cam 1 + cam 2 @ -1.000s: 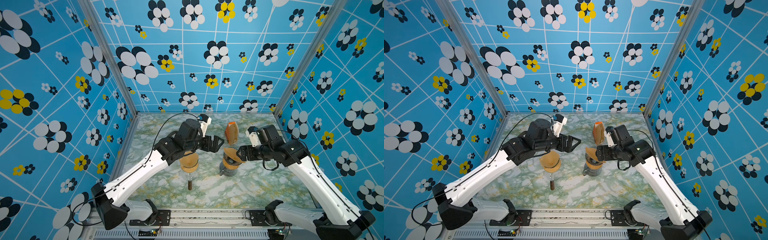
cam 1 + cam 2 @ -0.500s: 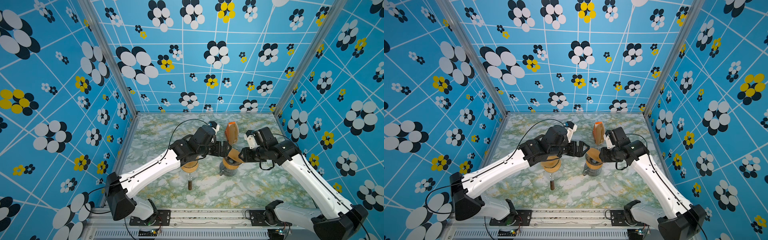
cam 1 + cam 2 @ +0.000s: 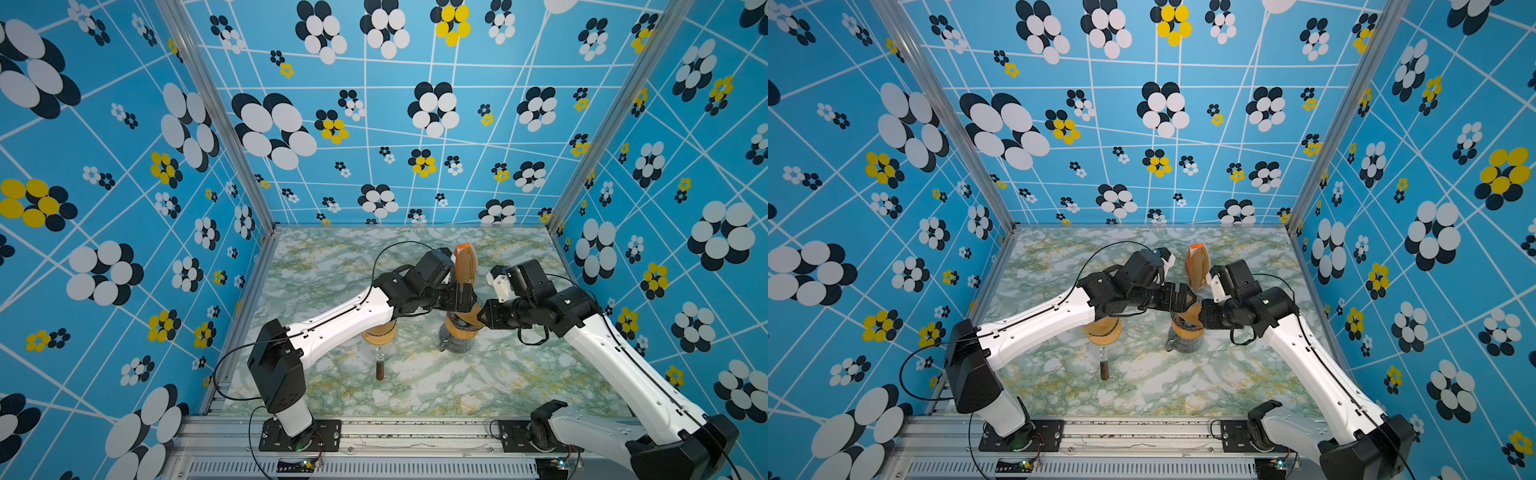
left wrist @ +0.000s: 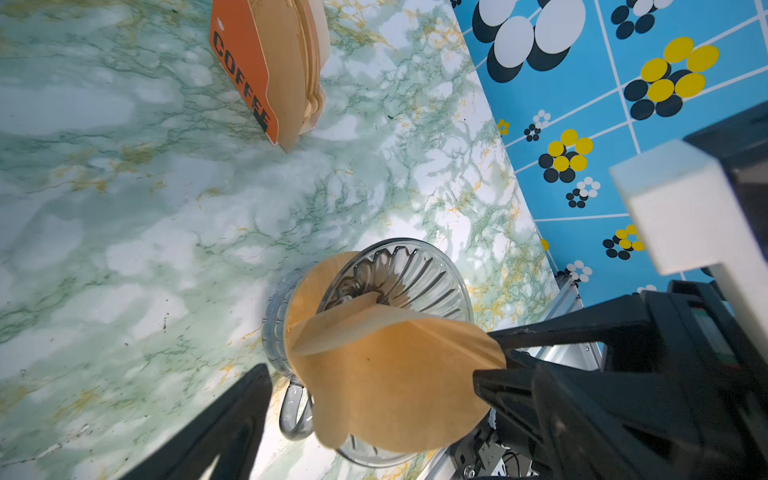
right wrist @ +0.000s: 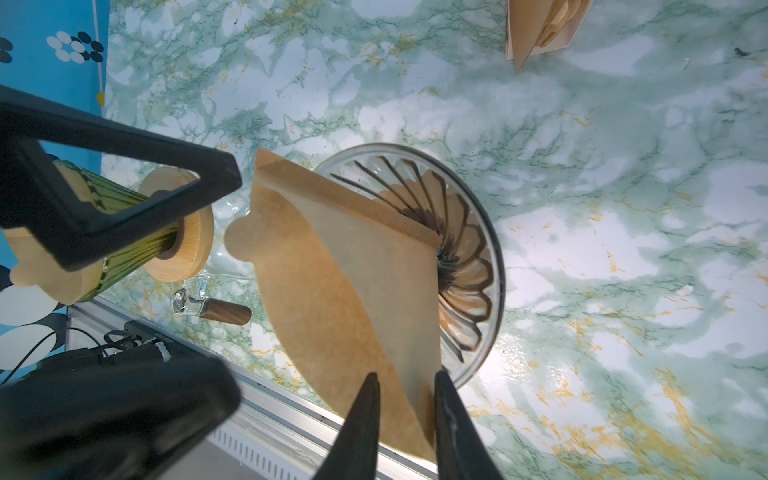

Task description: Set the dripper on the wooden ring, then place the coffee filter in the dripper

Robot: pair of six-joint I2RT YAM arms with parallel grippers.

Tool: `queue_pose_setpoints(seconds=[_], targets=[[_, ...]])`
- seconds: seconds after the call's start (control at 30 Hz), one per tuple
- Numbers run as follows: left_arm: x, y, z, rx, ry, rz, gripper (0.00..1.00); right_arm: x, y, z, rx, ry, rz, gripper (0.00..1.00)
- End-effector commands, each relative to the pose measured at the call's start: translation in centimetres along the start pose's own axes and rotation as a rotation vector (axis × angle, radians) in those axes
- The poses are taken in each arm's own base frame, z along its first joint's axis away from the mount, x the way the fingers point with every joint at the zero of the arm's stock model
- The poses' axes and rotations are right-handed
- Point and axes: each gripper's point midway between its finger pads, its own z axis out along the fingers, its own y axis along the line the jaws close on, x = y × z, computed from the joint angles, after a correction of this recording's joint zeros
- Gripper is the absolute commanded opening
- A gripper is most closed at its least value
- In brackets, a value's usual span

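Over the last second the right pincer (image 5: 406, 376) has drawn in from wide apart almost to a pinch on the wide edge of the filter (image 5: 353, 291), and the paper now sits between its fingers, not yet clamped. Meanwhile the left pincer (image 3: 463, 298) has swung across from above the green dripper (image 5: 116, 232) to just beside the filter, its jaws wide apart and holding nothing. The filter is only half home. Its point lies down in the glass dripper (image 5: 469, 232), which stands on a glass jug near the pack (image 4: 266, 70), but it is folded flat and leans out over the rim toward the right pincer. So the placing looks begun, not finished. With one edge nearly pinned and an open pincer at hand, the likely next need is to spread the fold so the cone settles against the ribs. A hard tug could crease the paper or tip the dripper.
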Motion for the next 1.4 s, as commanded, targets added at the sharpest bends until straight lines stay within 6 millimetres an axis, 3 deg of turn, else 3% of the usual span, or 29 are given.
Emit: queue_pose_setpoints(seconds=[0.0,0.3,0.77,1.03,1.37], targets=[[-0.6,-0.8,0.5,0.027,0.013,-0.011,0.99,0.4,-0.1,0.3,-0.011,0.005,0.019,0.24],[-0.5,0.1,0.0,-0.018,0.012,-0.019,0.99,0.5,-0.3,0.4,-0.005,0.01,0.025,0.22],[-1.0,-2.1,1.4,0.102,0.064,-0.045,0.99,0.5,1.8,0.8,-0.134,0.011,0.054,0.16],[-1.3,0.1,0.8,0.022,0.059,-0.029,0.99,0.2,0.6,0.6,-0.066,-0.007,0.063,0.17],[-1.5,1.5,-3.2,-0.1,0.054,0.07,0.99,-1.5,-0.2,-2.1,0.022,-0.049,-0.042,0.52]])
